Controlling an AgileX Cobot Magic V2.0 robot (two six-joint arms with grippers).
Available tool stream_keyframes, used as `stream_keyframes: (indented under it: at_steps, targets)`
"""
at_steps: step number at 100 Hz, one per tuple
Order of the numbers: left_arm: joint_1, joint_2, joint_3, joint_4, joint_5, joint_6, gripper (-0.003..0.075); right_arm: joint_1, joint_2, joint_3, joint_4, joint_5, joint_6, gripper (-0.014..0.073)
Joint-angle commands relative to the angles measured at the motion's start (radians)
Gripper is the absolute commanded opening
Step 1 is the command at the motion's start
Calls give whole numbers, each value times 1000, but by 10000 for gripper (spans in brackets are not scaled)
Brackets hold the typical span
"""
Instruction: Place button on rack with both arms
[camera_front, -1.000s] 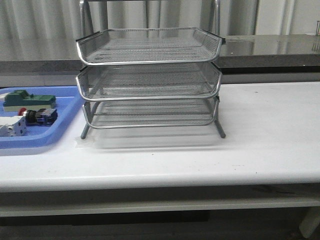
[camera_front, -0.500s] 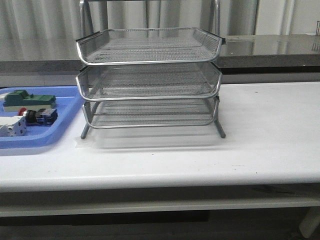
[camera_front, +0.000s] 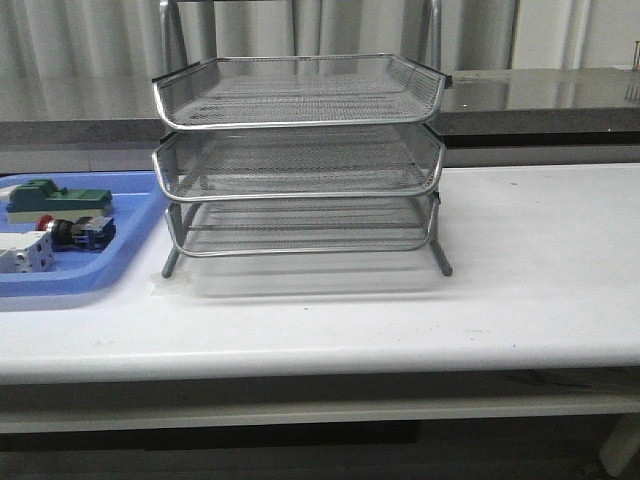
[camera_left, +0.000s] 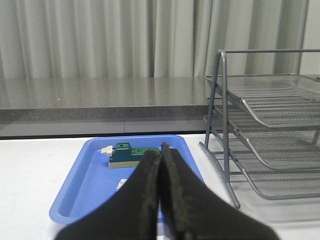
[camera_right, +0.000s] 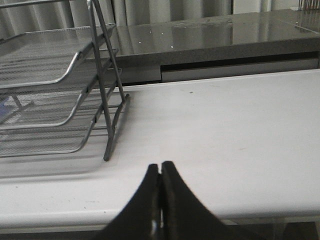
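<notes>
button (camera_front: 72, 232): red cap, black body, blue rear; lying on its side in blue tray (camera_front: 120, 262), beyond left jaws, hidden behind them in wrist view
rack (camera_front: 298, 160): three silver mesh tiers, off to one side of both jaws
left gripper (camera_left: 160, 156): jaws pressed together, holding nothing
right gripper (camera_right: 160, 172): jaws pressed together, holding nothing, over bare table (camera_right: 240, 125)

A long white table (camera_front: 520, 290) is seen, on which the three-tier wire-mesh rack (camera_front: 300, 160) is stood near the middle and a flat blue plastic tray (camera_front: 125, 262) is laid just beside it at the left.
</notes>
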Motion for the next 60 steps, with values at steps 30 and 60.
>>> stream_keyframes:
  at_steps: [30, 60]
  targets:
    - [-6, -34, 46, -8, -85, -11, -20, -8, 327, -463, 41, 320, 2, -59]
    - [3, -34, 46, -8, -85, -11, -20, -8, 614, -693, 42, 416, 2, -59]
